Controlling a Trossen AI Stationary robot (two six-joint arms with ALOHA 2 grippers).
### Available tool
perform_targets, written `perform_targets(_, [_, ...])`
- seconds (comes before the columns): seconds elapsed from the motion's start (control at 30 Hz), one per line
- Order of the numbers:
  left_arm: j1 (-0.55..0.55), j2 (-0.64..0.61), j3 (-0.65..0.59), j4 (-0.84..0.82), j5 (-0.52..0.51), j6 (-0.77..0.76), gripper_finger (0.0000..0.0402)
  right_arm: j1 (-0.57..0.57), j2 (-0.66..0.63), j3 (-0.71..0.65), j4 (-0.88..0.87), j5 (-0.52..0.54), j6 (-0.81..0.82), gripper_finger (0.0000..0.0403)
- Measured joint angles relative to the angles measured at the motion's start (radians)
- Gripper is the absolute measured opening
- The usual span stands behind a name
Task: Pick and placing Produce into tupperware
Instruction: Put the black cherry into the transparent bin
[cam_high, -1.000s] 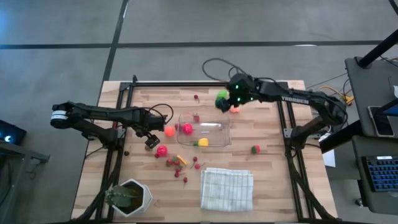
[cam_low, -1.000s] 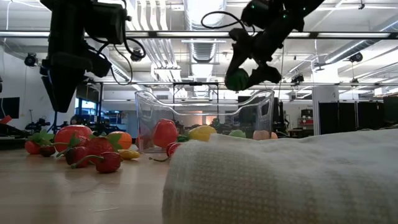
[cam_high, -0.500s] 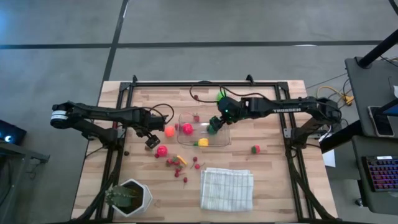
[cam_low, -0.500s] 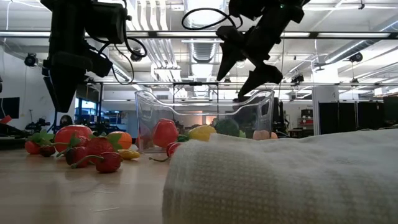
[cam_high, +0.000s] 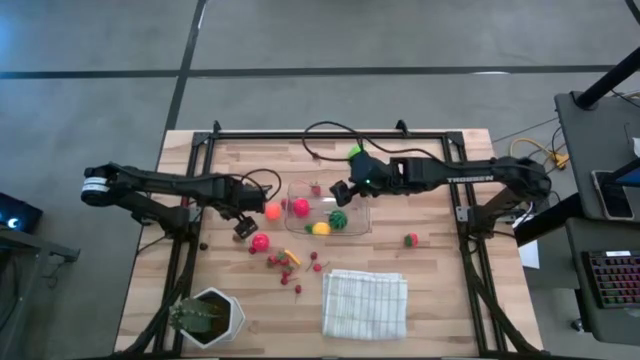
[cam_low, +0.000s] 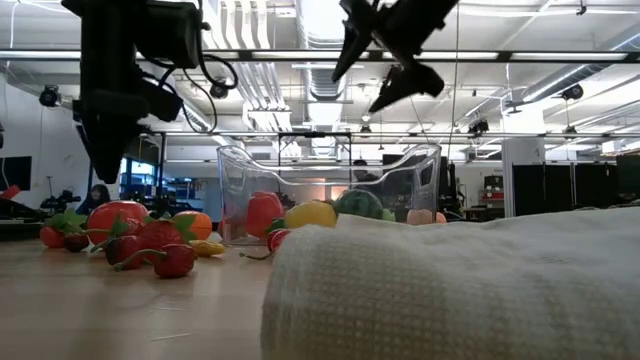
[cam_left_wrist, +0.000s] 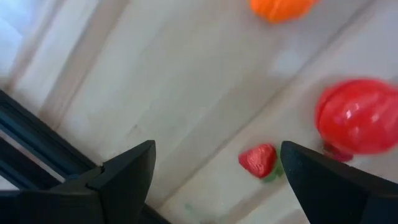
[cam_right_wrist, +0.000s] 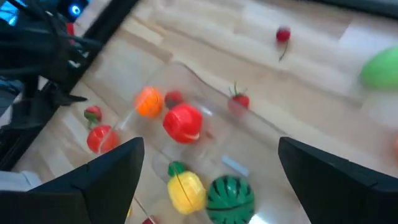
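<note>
Your right gripper (cam_high: 341, 187) hangs jaws spread and empty above the tupperware (cam_high: 356, 226), where a striped green ball (cam_right_wrist: 230, 196) now lies. The left gripper (cam_high: 241, 222), jaws also spread, hovers by the pink fruit (cam_high: 260, 242). These toys look light, hard and probably slick, so grip across the middle. There's room on the surface around it.

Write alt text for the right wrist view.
The right gripper, fingers open, hangs over the clear tupperware, which holds a striped green ball, a yellow fruit and a red one. More produce lies on the wooden table.
</note>
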Motion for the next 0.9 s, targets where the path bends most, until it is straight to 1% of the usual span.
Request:
perform_targets(0.07, [-0.018, 0.000, -0.005, 0.026, -0.024, -0.040, 0.0329, 0.017, -0.012, 0.017, -0.012, 0.046, -0.031, 0.0363])
perform_targets(0.13, [-0.035, 0.000, -0.007, 0.062, -0.025, -0.082, 0.0329, 0.023, -0.022, 0.036, -0.048, 0.068, -0.061, 0.0363])
perform_targets(0.23, [-0.054, -0.001, -0.007, 0.108, -0.023, -0.164, 0.0329, 0.021, -0.033, 0.072, -0.167, 0.071, -0.107, 0.0363])
perform_targets(0.37, [-0.058, -0.001, -0.008, 0.136, -0.023, -0.278, 0.0329, 0.014, -0.079, 0.089, -0.332, 0.133, -0.171, 0.0363])
perform_targets(0.43, [-0.058, -0.001, -0.008, 0.153, -0.023, -0.343, 0.0329, -0.002, -0.103, 0.083, -0.379, 0.138, -0.203, 0.0363])
perform_targets(0.53, [-0.058, -0.001, -0.008, 0.211, -0.022, -0.442, 0.0329, -0.035, -0.146, 0.075, -0.403, 0.136, -0.265, 0.0363])
perform_targets(0.67, [-0.056, 0.000, -0.008, 0.366, -0.020, -0.612, 0.0329, -0.072, -0.224, 0.075, -0.374, 0.098, -0.380, 0.0363])
perform_targets(0.83, [-0.053, 0.000, -0.008, 0.612, -0.029, -0.867, 0.0329, -0.078, -0.333, 0.075, -0.385, 0.084, -0.548, 0.0363])
perform_targets(0.9, [-0.049, 0.006, -0.008, 0.683, -0.049, -0.913, 0.0329, -0.077, -0.382, 0.075, -0.395, 0.084, -0.616, 0.0363])
